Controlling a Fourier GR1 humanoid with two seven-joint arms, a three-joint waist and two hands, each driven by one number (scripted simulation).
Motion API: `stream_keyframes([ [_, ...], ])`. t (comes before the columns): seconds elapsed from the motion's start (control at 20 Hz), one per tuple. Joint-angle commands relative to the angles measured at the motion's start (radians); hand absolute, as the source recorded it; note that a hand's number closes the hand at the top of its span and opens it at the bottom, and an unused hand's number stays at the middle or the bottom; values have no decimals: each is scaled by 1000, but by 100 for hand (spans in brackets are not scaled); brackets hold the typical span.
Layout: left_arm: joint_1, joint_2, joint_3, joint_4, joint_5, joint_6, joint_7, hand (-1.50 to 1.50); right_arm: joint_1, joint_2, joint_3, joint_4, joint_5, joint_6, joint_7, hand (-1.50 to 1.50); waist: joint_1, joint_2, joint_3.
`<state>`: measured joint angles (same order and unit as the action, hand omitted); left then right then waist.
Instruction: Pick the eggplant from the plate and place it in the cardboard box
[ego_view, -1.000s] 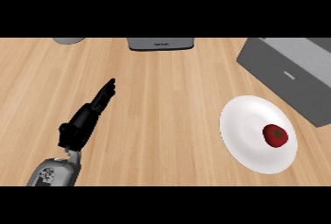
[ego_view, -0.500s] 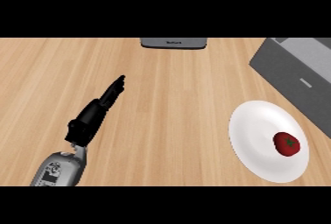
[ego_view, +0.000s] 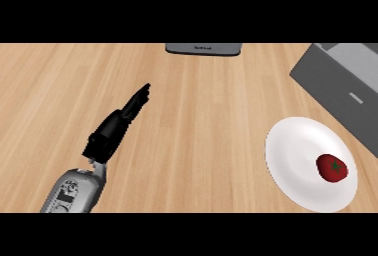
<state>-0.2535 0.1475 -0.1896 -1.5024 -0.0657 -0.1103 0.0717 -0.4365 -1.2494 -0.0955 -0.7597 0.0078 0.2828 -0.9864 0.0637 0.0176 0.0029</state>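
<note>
A white plate (ego_view: 299, 150) lies at the right of the wooden counter. On its right part rests a small, round, dark red vegetable (ego_view: 332, 167) with a green stem spot. The grey box (ego_view: 343, 82) stands behind the plate at the upper right, cut off by the view's edge. My left hand (ego_view: 111, 132) is at the left, open, with straight fingers pointing up and to the right, well away from the plate. It holds nothing. My right hand does not show.
A flat grey object (ego_view: 203, 48) sits at the counter's far edge, top centre. Bare wood (ego_view: 207, 125) stretches between my left hand and the plate.
The left hand has drifted slightly up and right. The plate, vegetable and box have shifted right and down in the view, and the grey object at the top has slid right.
</note>
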Motion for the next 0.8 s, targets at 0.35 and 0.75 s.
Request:
stream_keyframes([
  [0.35, -1, 6, 14, -16, 6, -22, 8, 0, -305, 142, 136, 211, 198, -26, -76, 150, 10, 2, 0],
  [0.75, -18, -9, 21, 2, -5, -12, 14, 0, -416, 310, 214, 372, 358, -203, -65, 150, 8, 6, 1],
])
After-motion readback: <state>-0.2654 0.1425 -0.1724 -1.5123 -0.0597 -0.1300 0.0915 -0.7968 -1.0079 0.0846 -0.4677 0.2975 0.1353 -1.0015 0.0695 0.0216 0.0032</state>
